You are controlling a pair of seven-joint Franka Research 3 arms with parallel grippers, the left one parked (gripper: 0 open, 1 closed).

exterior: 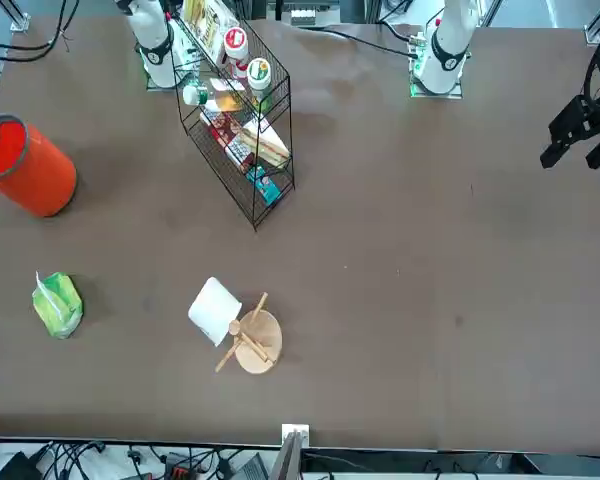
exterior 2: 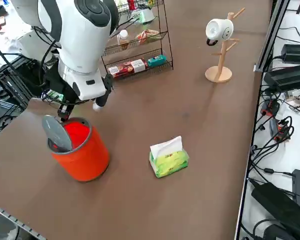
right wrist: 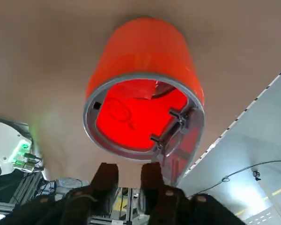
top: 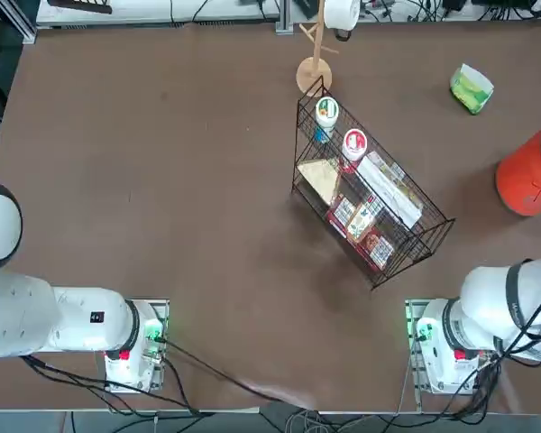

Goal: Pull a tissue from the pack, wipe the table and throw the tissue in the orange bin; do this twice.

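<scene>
My right gripper (right wrist: 129,174) hangs just above the orange bin (right wrist: 145,61), at its rim. A narrow gap shows between its two fingers (right wrist: 105,176), and nothing is in it. The orange bin (exterior 2: 82,150) stands near the table's right edge, its grey swing lid (exterior 2: 57,132) tipped up, and its inside glows red. The green pack (exterior 2: 169,159) lies on the brown table (top: 162,180) farther from the arm's base than the bin, with a white tissue (exterior 2: 166,146) sticking out of its slot. In the top view the pack (top: 472,88) is at the far right and the bin (top: 526,176) sits below it.
A black wire basket (top: 370,194) holding cups and snack packets stands mid-table. A wooden mug tree (top: 314,74) with a white mug is at the far edge. The table's right edge runs close beside the bin.
</scene>
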